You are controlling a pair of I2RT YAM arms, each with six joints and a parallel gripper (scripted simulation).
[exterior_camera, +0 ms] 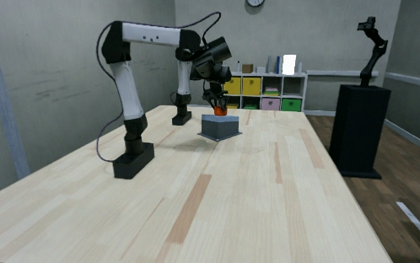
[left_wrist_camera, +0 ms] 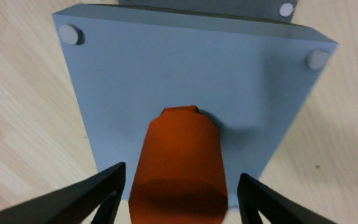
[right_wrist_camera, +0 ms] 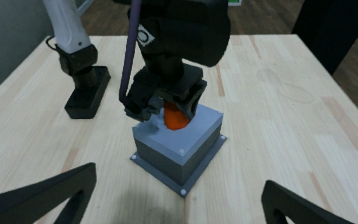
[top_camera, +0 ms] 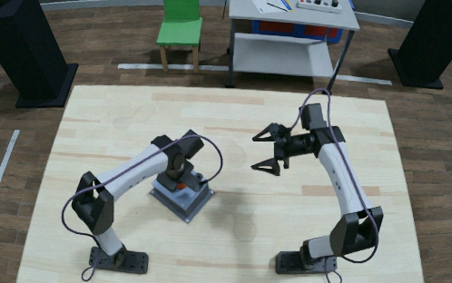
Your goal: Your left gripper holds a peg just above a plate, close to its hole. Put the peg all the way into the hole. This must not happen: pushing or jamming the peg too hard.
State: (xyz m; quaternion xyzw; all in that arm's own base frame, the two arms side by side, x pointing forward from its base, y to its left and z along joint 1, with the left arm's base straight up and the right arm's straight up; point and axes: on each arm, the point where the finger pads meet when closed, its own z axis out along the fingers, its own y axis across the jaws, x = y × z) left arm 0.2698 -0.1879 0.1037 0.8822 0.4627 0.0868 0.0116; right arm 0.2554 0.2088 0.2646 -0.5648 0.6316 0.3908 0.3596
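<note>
The orange peg stands roughly upright in the hole of the blue-grey raised plate. A short part of it shows above the top face. How deep it sits inside is hidden. My left gripper is open around the peg's upper part, with a gap on each side between finger and peg in the left wrist view. My right gripper is open and empty, held above the table to the side of the plate.
The plate's block has a wider dark base flange with light corner studs, resting on the wooden table. The right arm stands well apart from the left arm in the top view. The left arm's purple cable loops over its wrist.
</note>
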